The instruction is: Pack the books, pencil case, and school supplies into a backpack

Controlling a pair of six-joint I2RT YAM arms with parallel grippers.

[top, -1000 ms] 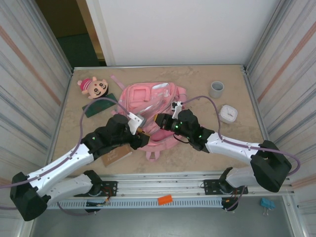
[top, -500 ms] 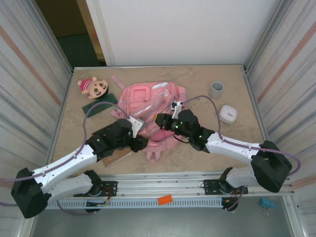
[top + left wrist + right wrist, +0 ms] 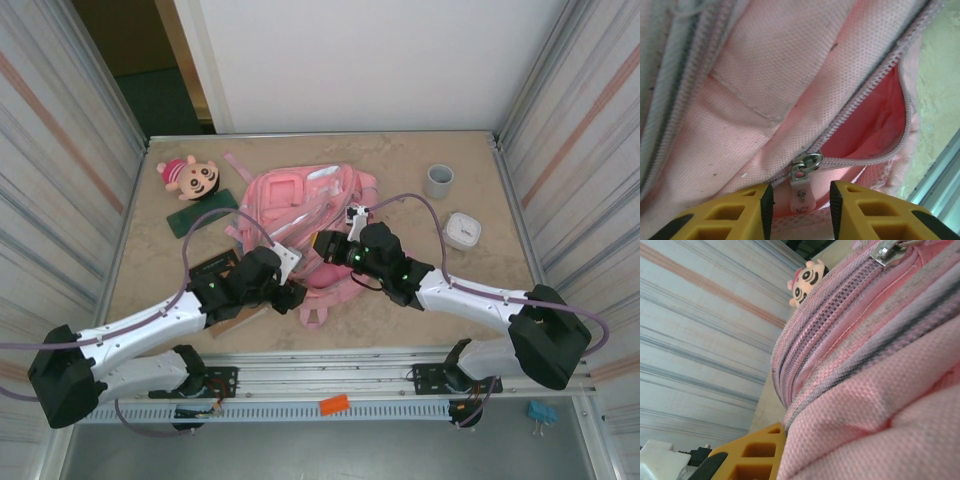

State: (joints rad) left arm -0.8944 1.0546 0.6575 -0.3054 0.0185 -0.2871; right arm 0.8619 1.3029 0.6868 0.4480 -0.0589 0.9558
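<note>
On the beige table (image 3: 420,290), your large pink fabric backpack (image 3: 300,205) lies central, a zip partly undone. Your right gripper (image 3: 322,244) is clamped on a fold of its fabric; your left gripper (image 3: 799,202) stands apart either side of the small pink zip pull (image 3: 800,191)

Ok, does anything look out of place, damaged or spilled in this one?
Nothing spilled or damaged. The backpack lies flat with one zip part open, red-pink lining showing. Its pull sits between the left fingers, which stand apart.
</note>
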